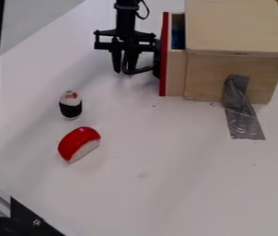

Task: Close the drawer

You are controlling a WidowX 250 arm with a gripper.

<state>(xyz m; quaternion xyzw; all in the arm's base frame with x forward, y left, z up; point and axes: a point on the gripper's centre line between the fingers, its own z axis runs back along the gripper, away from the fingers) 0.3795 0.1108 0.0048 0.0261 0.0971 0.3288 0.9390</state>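
Camera view: drawer (176, 73) is not shut. Its red front panel (164, 55), just right of the claw (123, 71) as seen, stands off the wooden box (228, 69). A strip of drawer side and part of the inside show between panel and box, with something blue (177, 37) in there, farther from the claw than the panel.

Status: partly closed at best, I'd call it a short push left. Most of the drawer looks to be inside the box already. Done means panel flush, no strip showing.

Claw hangs low over the surface (166, 184), on the outer side of the panel, which is the right side for pushing. Can't tell if it's spread or pinched together, and can't confirm contact with the panel. Some thin black loop (142, 70) runs from beside the claw toward the panel; can't tell if it's a handle or a cable.

Remaining, my read: press the panel square toward the box, away from where the claw hangs, until it seats. Watch for the loop snagging, or drawer binding if pushed off-centre. Silver tape (243, 110) on the box's near face, beyond the panel from the claw, probably keeps the box from sliding.

Toy sushi pieces, black-and-white one (71, 108) and red-and-white one (80, 144), lie nearer the camera than the claw, off the push line. No need to touch them.
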